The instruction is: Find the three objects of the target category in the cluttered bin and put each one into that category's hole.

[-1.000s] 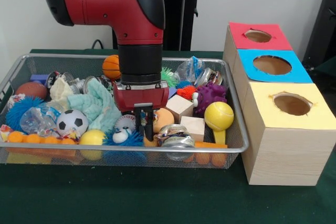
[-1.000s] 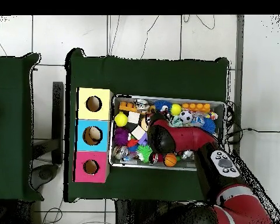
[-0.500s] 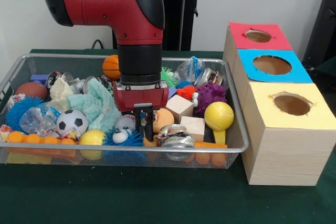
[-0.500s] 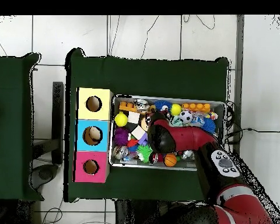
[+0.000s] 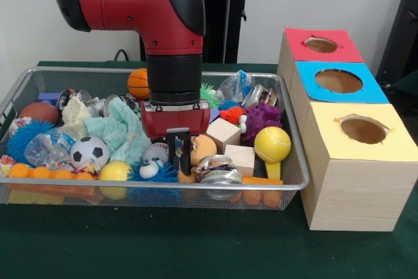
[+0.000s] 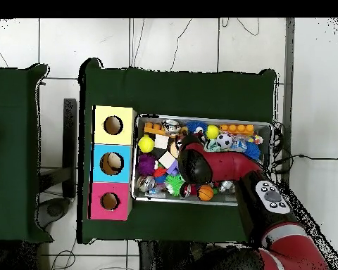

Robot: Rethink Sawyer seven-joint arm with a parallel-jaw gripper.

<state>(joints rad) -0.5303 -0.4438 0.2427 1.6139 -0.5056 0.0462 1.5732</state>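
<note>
A wire mesh bin (image 5: 196, 184) holds a jumble of toys: an orange basketball (image 5: 138, 83), a soccer ball (image 5: 89, 151), a yellow ball (image 5: 272, 143), a baseball (image 5: 155, 153), a peach ball (image 5: 204, 147), two wooden blocks (image 5: 224, 132) and a teal cloth (image 5: 121, 129). My gripper (image 5: 179, 160) hangs at a tilt in the bin's front middle, between the baseball and the peach ball. Its fingers stand close together, and I see nothing held between them. In the overhead view the red arm (image 6: 207, 163) hides the gripper.
Three wooden boxes with round holes stand right of the bin: red top (image 5: 297, 40), blue top (image 5: 307, 73), yellow top (image 5: 326, 115). A purple spiky toy (image 5: 262, 120), a blue spiky ball (image 5: 26, 138) and a metal tin (image 5: 219, 169) also lie in the bin.
The gripper has not moved. Nothing else in the bin has moved.
</note>
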